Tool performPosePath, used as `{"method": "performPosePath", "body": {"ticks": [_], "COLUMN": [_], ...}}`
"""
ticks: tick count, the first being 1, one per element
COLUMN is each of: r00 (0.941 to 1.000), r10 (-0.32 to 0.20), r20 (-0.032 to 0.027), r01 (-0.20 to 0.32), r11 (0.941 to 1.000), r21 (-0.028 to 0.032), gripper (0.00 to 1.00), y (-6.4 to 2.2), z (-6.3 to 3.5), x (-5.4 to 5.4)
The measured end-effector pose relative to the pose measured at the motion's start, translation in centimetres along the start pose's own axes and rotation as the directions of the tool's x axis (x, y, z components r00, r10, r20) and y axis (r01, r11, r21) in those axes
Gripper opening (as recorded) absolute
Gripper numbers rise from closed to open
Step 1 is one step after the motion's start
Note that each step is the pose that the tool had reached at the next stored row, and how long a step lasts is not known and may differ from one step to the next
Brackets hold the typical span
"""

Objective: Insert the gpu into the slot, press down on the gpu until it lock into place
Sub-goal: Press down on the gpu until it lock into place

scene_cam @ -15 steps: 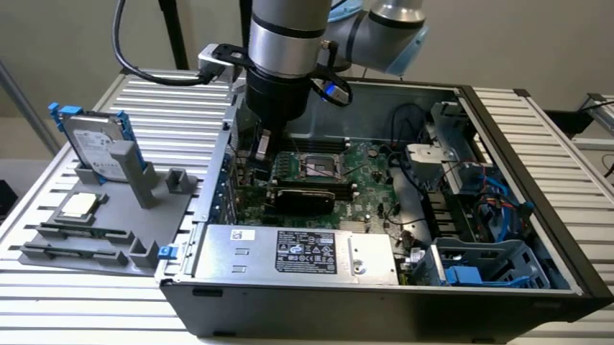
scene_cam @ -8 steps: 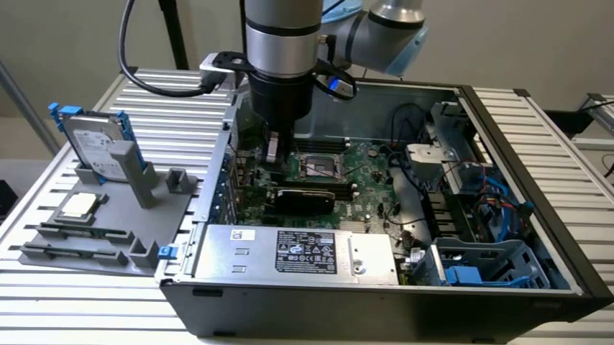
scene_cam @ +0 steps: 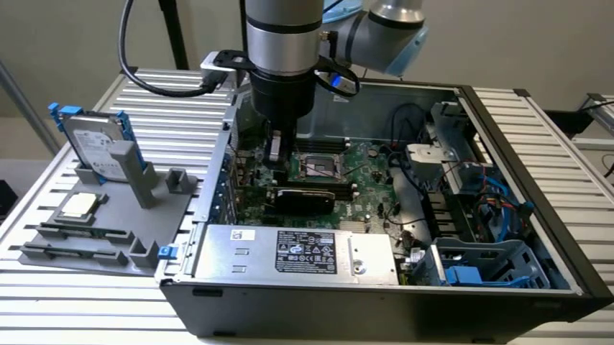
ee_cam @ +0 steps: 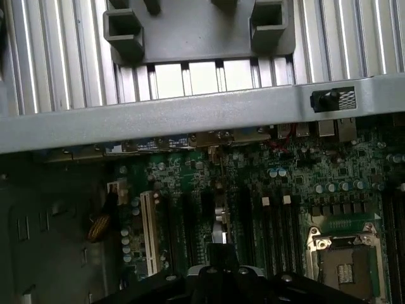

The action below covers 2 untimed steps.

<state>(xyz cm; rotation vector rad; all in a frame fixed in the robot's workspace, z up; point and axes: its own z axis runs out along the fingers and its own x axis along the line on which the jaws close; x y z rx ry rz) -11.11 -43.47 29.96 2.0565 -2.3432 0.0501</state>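
In the exterior view, nearest the camera, the silver power supply [scene_cam: 298, 251] is seen along the front wall of the open case [scene_cam: 384, 309]. Just behind it the gpu [scene_cam: 302, 198] stands on edge on the motherboard [scene_cam: 369, 169], apparently seated along the slot, which is hidden beneath it. The end effector [scene_cam: 276, 159] is lowered at the card's end on the exterior view's left, its fingers brought fully together with nothing seen between them; it looks to be bearing on or just above the card's top edge. To the left of the case, on the desk [scene_cam: 566, 165], a grey fixture [scene_cam: 106, 223] carries a hard drive [scene_cam: 94, 140].

A risk is judged here: pressure applied at one end only could tilt the card, leaving the far end unseated and the latch unlocked, or the board could be flexed. A closed fingertip could also slip off the thin edge onto nearby components.

The card's whole length and position are given by the exterior view. In the wrist view, the end effector [ee_cam: 218, 237] is seen close above the expansion connectors, with the case wall [ee_cam: 190, 117] and fixture [ee_cam: 196, 31] beyond; the CPU socket [ee_cam: 342, 253] is shown in detail.
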Motion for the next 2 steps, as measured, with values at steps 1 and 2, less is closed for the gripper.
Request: {"method": "performPosePath", "body": {"ticks": [1,2], "r00": [1.0,1.0], "r10": [0.0,0.0], "r20": [0.0,0.0], "r01": [0.0,0.0], "r11": [1.0,1.0], "r21": [0.0,0.0], "gripper": [0.11,0.11], "y": [0.0,0.0], "z": [0.0,0.0], "x": [0.0,0.0]}}
